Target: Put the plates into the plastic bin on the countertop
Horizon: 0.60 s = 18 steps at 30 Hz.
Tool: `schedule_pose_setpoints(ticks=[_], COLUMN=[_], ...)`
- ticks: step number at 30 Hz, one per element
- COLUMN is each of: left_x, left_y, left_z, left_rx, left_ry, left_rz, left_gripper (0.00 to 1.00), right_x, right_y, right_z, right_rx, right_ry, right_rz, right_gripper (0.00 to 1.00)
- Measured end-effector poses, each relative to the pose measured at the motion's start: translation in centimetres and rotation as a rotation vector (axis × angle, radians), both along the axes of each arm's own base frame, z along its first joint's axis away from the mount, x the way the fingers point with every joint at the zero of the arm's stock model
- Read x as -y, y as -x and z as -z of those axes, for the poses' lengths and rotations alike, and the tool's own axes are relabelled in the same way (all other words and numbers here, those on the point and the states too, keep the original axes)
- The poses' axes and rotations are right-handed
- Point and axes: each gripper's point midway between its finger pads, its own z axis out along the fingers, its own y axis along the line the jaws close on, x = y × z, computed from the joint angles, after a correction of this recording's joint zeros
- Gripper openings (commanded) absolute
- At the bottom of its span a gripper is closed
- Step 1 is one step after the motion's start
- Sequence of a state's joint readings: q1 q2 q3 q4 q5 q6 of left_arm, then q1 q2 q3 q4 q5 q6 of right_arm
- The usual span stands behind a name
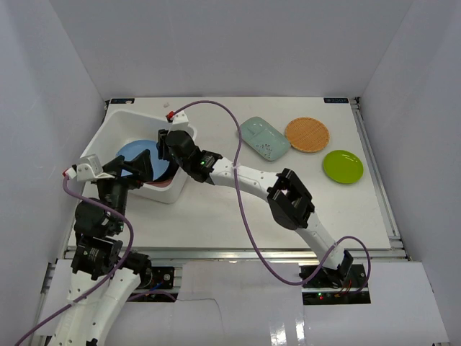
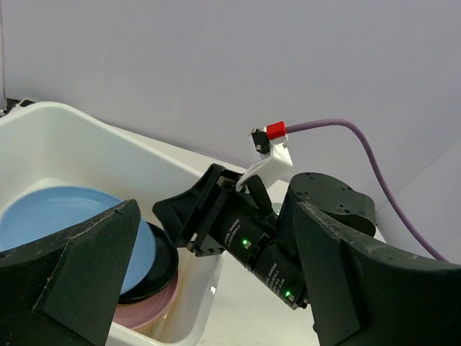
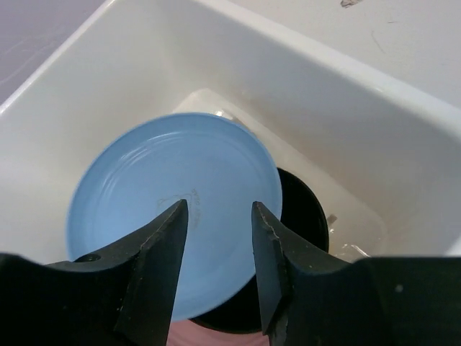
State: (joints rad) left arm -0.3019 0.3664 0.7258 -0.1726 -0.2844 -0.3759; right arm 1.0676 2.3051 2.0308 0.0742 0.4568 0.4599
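R gripper [image 3: 220, 245] hung over the bin [image 3: 324, 108], jaws a narrow gap apart, nothing between them. Blue plate [image 3: 166, 187] lay right under its fingertips, tilted, one edge propped on the black plate [image 3: 302, 216]. Pink plate [image 2: 151, 313] sat at the bottom of the stack. L gripper [image 2: 216, 216] was spread wide and empty, just beside the bin's near wall, w/ the R wrist straight ahead of it.

Risks, my read:
- Arm-to-arm contact. L jaws faced the R wrist at close range. A fwd move by L, or a sideways pull-out by R, could knock them together. I'd lift R straight up first.
- Cable [image 2: 331, 122] looped behind the R wrist and could catch on the bin rim or on L during retreat.
- Blue plate sat uneven, so a nudge from R fingers could slide it.

Not yet binned: dish [image 1: 264, 137] and orange plate [image 1: 307, 134] just beside each other, lime plate [image 1: 343, 166] apart. All were well to the right of R gripper on the countertop [image 1: 238, 216].

Surface was flat, white, prob. slick, so thin rims may be hard to get a finger under. Rail [image 1: 238, 252] ran along the edge. Walls [image 1: 57, 86] stood close beyond the bin, so L had little swing room there.
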Motion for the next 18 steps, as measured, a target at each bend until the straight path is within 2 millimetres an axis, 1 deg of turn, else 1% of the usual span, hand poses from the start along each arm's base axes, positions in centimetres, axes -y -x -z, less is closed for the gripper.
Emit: schedule_pose_setpoints(ticks=[3, 5, 7, 9, 10, 11, 12, 13, 15, 16, 18], left_x=[0.3, 0.4, 0.6, 1.1, 1.4, 1.8, 2.3, 2.9, 4.5, 5.6, 8.1], left_y=[-0.5, -0.9, -1.3, -1.8, -2.1, -2.4, -2.8, -3.2, -3.9, -4.3, -5.0], left_z=[0.5, 0.8, 1.2, 1.7, 1.8, 2.0, 2.0, 2.2, 2.6, 2.9, 3.7], left_rx=[-0.021, -0.037, -0.055, -0.081, -0.093, -0.109, -0.124, -0.139, -0.173, -0.192, -0.231], left_ry=[-0.003, -0.004, -0.006, -0.009, -0.009, -0.007, -0.002, 0.001, 0.014, 0.024, 0.054], left_rz=[0.008, 0.009, 0.014, 0.032, 0.043, 0.058, 0.077, 0.103, 0.174, 0.223, 0.340], left_gripper=[0.98, 0.98, 0.98, 0.98, 0.98, 0.98, 0.98, 0.98, 0.98, 0.98, 0.98], right_x=[-0.3, 0.0, 0.5, 1.7, 2.5, 3.5, 4.9, 6.7, 11.6, 14.3, 20.6], right_y=[0.4, 0.8, 1.2, 1.5, 1.7, 2.0, 2.3, 2.5, 2.6, 2.3, 1.4], right_z=[0.0, 0.4, 0.2, -0.8, -1.6, -2.8, -3.9, -4.9, -7.5, -8.8, -11.5], right_rx=[0.009, 0.009, 0.015, 0.023, 0.029, 0.036, 0.043, 0.049, 0.066, 0.080, 0.111], right_ry=[-0.008, 0.007, 0.020, 0.025, 0.023, 0.012, -0.003, -0.010, -0.046, -0.065, -0.111], right_rz=[-0.010, -0.018, -0.025, -0.027, -0.026, -0.026, -0.027, -0.019, 0.013, 0.040, 0.116], right_gripper=[0.49, 0.49, 0.49, 0.48, 0.47, 0.42, 0.37, 0.31, 0.13, 0.08, 0.08])
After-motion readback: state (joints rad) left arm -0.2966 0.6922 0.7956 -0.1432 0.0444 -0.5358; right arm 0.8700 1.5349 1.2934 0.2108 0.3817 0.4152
